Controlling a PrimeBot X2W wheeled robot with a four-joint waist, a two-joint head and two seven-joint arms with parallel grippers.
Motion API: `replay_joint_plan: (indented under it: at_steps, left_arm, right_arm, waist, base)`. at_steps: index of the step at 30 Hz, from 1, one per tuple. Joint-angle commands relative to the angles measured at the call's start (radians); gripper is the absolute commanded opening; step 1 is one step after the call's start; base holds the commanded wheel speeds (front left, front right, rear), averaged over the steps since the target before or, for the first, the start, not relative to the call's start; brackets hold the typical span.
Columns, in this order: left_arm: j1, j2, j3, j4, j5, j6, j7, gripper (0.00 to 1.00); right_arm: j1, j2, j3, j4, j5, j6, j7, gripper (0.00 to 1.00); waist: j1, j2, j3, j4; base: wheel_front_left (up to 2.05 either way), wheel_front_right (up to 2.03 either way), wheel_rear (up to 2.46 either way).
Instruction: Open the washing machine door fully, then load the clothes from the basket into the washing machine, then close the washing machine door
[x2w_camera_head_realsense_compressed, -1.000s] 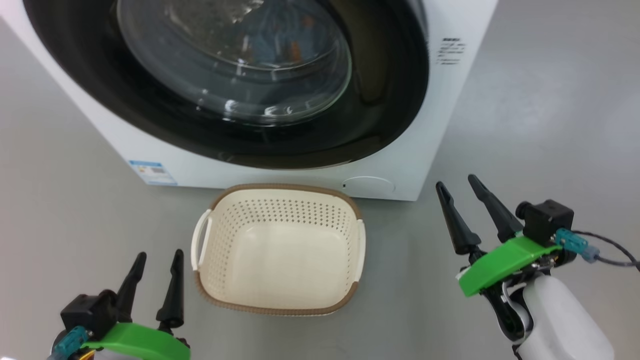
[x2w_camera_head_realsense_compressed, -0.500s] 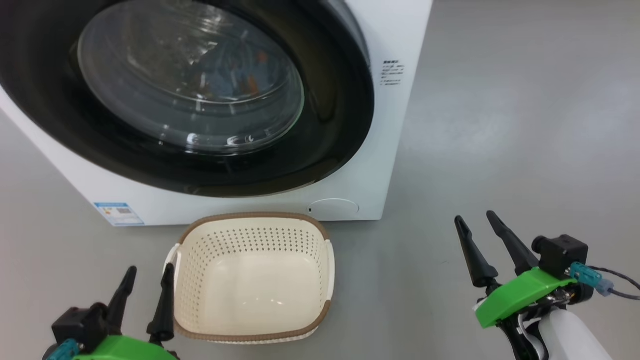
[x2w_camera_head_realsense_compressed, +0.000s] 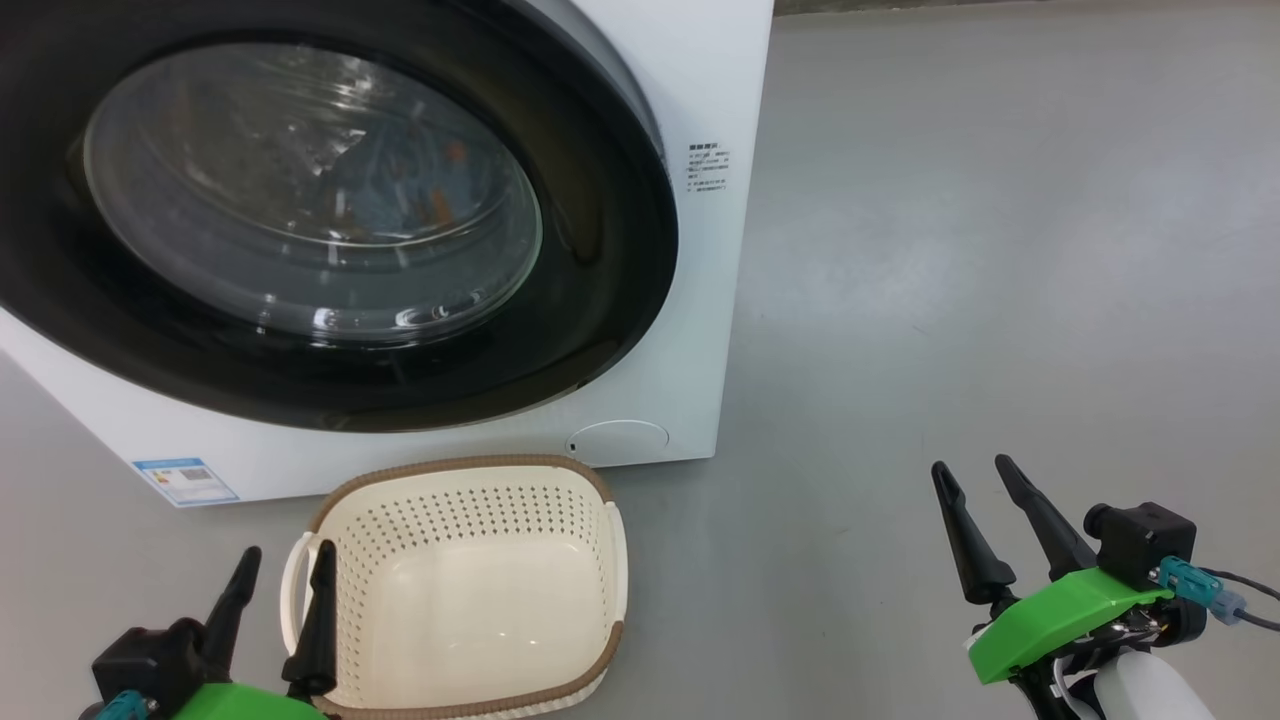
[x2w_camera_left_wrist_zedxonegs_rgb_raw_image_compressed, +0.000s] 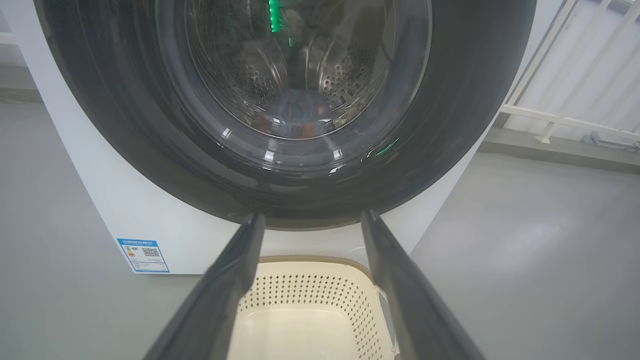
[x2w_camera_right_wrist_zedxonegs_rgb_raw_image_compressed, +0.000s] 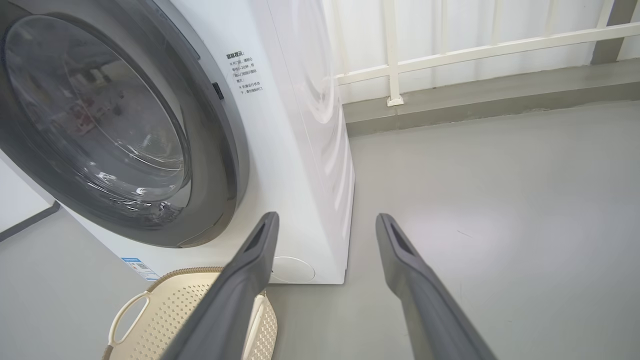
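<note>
Both pincers stand released, their dark fingers spread with nothing between them. Low at the robot's left, the left pincer (x2w_camera_head_realsense_compressed: 288, 548) points forward toward the washing machine (x2w_camera_head_realsense_compressed: 700, 300). Its inner finger lies just beside the left handle of the basket (x2w_camera_head_realsense_compressed: 460, 468); whether they touch I cannot tell. In the left wrist view its fingers (x2w_camera_left_wrist_zedxonegs_rgb_raw_image_compressed: 235, 280) frame the basket's far rim and the lower arc of the washing machine door (x2w_camera_head_realsense_compressed: 610, 250). The right pincer (x2w_camera_head_realsense_compressed: 972, 464) hangs over bare grey floor (x2w_camera_head_realsense_compressed: 950, 250), well apart from the basket, its fingers tilted up and slightly leftward from a green wrist bracket (x2w_camera_head_realsense_compressed: 1060, 615) on a pale forearm (x2w_camera_head_realsense_compressed: 1150, 690). The door lies closed against the white front, glossy black rim around the domed glass. Behind that glass the clothes (x2w_camera_head_realsense_compressed: 400, 200) show as blue cloth with orange flecks, inside the drum. The basket sits on the floor just before the machine, below the door, its cream bottom bare. A blue label (x2w_camera_head_realsense_compressed: 185, 480) marks the machine's lower left corner.
</note>
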Motion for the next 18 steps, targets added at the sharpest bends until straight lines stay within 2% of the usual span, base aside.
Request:
replay_joint_plan:
  at_steps: [1,18]
  left_arm:
    - [-0.011,0.026,0.038,-0.021,0.005,-0.002,-0.006,1.0]
    - [-0.003,0.02,0.047,-0.024,-0.006,-0.002,-0.006,1.0]
  right_arm:
    - [0.007,-0.002,0.016,-0.027,-0.002,-0.006,-0.005,1.0]
    - [0.019,0.004,-0.003,-0.03,-0.009,-0.006,-0.005,1.0]
  waist:
    - [0.0,-0.0001,-0.003,-0.005]
    - [0.0,-0.0001,-0.008,-0.008]
  base:
    - [0.0,0.0,0.0]
    - [0.0,0.0,0.0]
